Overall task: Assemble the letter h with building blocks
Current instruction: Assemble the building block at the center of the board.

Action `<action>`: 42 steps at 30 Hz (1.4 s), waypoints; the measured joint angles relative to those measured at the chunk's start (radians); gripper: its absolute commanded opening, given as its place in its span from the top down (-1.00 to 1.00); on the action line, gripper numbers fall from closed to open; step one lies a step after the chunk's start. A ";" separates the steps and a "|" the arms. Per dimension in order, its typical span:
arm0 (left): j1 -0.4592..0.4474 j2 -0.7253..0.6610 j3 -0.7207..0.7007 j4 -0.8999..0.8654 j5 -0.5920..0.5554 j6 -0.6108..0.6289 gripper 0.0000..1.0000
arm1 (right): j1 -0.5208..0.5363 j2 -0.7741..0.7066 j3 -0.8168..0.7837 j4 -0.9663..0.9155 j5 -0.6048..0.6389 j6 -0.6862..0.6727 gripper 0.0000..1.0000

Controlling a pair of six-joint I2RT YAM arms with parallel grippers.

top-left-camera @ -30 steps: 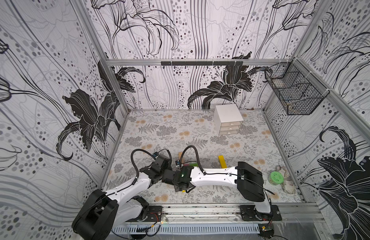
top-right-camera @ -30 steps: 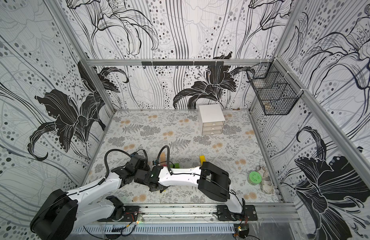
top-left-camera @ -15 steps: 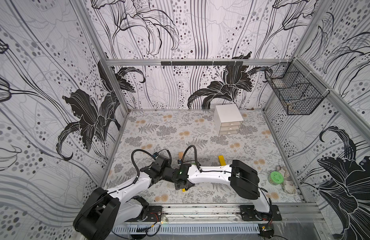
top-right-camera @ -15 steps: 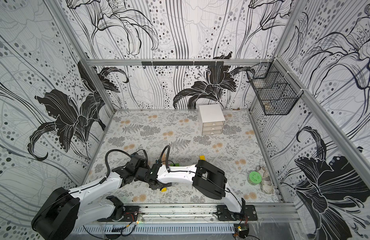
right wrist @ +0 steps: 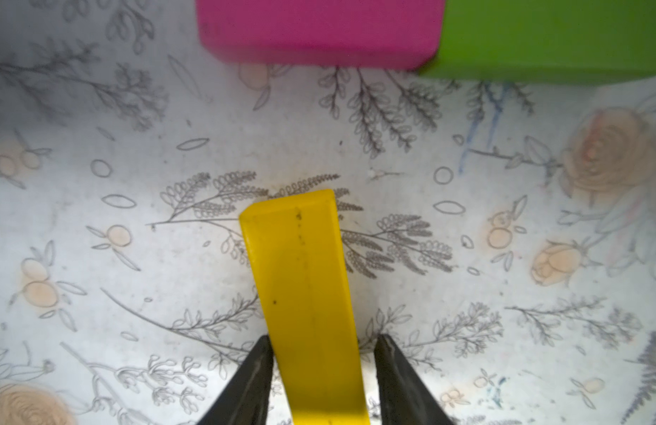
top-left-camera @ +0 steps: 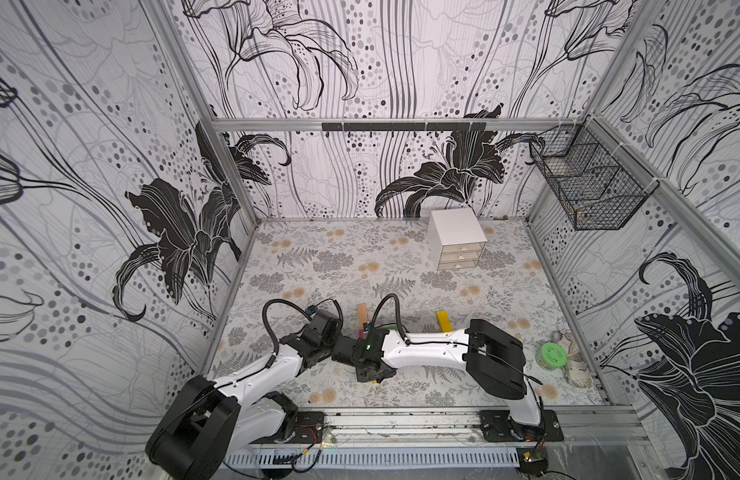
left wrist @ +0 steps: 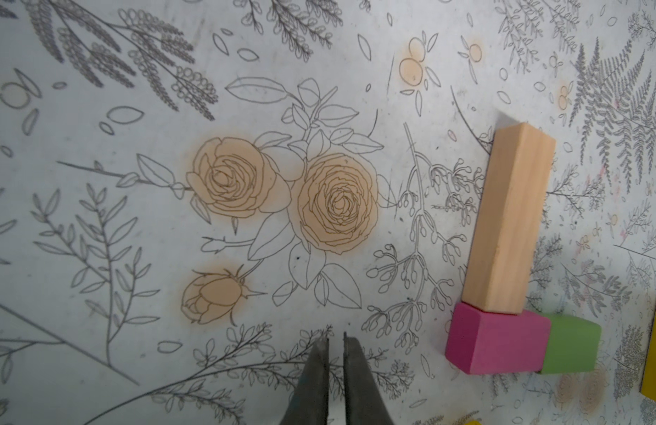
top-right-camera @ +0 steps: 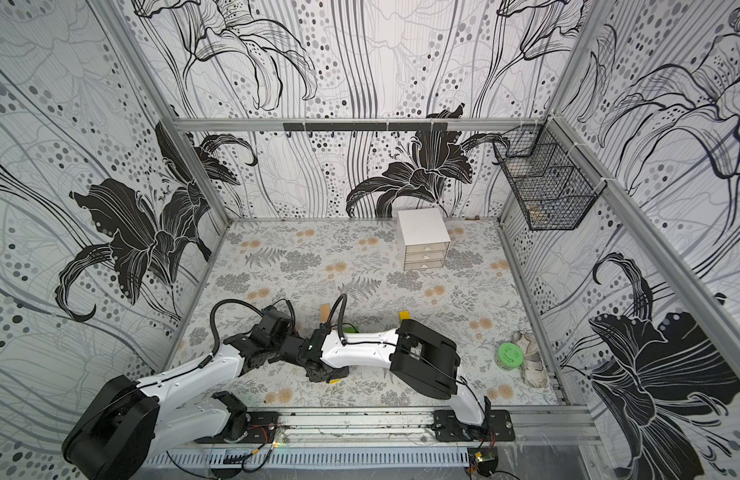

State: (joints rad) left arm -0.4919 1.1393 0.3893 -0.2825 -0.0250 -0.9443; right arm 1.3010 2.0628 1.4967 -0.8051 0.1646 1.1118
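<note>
In the left wrist view the tan block (left wrist: 506, 220) stands end-on against the pink block (left wrist: 495, 342), and the green block (left wrist: 573, 346) butts the pink one. My left gripper (left wrist: 335, 338) hovers beside them, shut on nothing. One yellow block (right wrist: 304, 294) lies flat on the table between my right gripper's (right wrist: 322, 349) fingers. One finger touches it and the other stands a little off. It points at the pink (right wrist: 319, 29) and green (right wrist: 551, 36) blocks, with bare table between. A second yellow block (top-left-camera: 443, 321) lies behind the right forearm.
A white three-drawer box (top-left-camera: 456, 239) stands at the back. A green round lid (top-left-camera: 551, 355) and a crumpled cloth (top-left-camera: 571, 361) lie at the right edge. A wire basket (top-left-camera: 588, 187) hangs on the right wall. The two wrists sit close together near the front.
My right gripper's jaws have parted from the yellow block, then narrowed again around it, and the wrist has sunk slightly. The left arm has stayed put.
</note>
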 measured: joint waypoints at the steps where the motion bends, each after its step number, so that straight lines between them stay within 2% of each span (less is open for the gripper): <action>1: 0.000 0.000 0.000 0.000 0.000 0.001 0.73 | 0.000 0.000 0.000 0.002 -0.002 -0.001 0.17; 9: 0.000 0.005 0.000 0.005 0.010 0.005 0.74 | -0.001 0.019 0.075 -0.003 -0.008 0.003 0.27; 14: 0.000 0.014 0.000 0.011 0.017 0.011 0.74 | -0.013 0.028 0.085 -0.003 -0.016 0.010 0.11; 17: 0.000 0.014 0.000 0.012 0.019 0.014 0.74 | -0.019 0.029 0.085 -0.004 -0.015 0.010 0.11; 29: 0.000 0.014 0.000 0.012 0.020 0.016 0.75 | -0.019 0.029 0.073 -0.007 -0.015 -0.002 0.31; 42: 0.000 0.000 0.000 -0.003 0.024 0.018 0.74 | -0.038 0.040 0.087 -0.004 -0.016 -0.018 0.32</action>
State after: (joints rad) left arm -0.4919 1.1397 0.3897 -0.2852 -0.0013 -0.9268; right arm 1.2629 2.1029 1.5841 -0.8089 0.1486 1.0939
